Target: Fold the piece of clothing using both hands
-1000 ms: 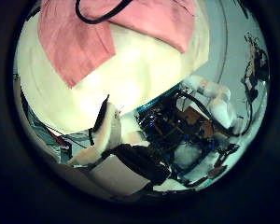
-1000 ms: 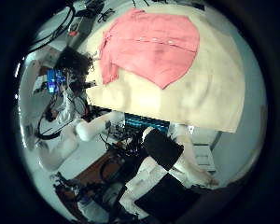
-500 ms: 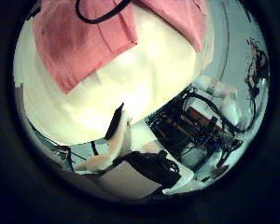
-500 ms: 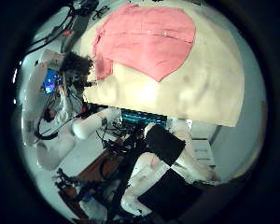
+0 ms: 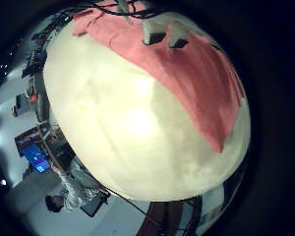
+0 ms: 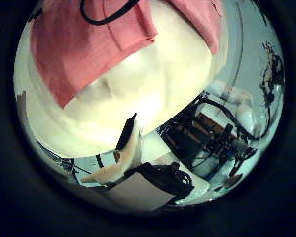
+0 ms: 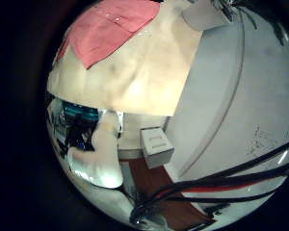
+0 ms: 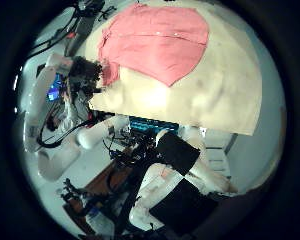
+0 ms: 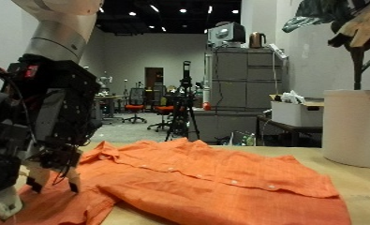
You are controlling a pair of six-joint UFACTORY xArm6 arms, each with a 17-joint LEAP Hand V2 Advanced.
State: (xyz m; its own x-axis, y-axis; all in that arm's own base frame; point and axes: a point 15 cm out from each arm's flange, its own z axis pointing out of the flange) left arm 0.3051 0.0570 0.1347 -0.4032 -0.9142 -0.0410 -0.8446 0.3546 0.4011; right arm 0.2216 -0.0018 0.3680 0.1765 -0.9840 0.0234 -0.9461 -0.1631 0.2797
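An orange button shirt [image 9: 210, 183] lies spread flat on the tan table [image 9: 360, 202]. My left hand [image 9: 41, 122] hangs over the shirt's edge, fingers relaxed and pointing down, fingertips [image 9: 72, 183] at the cloth and gripping nothing. The left little finger side palm view shows the shirt [image 5: 187, 79] close, with fingertips [image 5: 162, 34] on it. The left thumb side palm view shows the shirt [image 6: 89, 44] too. My right hand [image 8: 180, 165] is well above the table, away from the shirt [image 8: 155, 45], fingers relaxed and empty. That view shows the left hand [image 8: 75, 80] at the shirt's edge.
A white plant pot [image 9: 353, 127] stands at the table's far corner. A grey cabinet [image 9: 241, 94] and room clutter lie beyond. A wide bare part of the table [image 8: 220, 90] stretches beside the shirt toward the right hand; the table's edge [image 7: 125, 111] shows in the right little finger side palm view.
The shirt fills more of the left thumb side palm view: the left hand has come nearer to it. The right palm view has hardly shifted.
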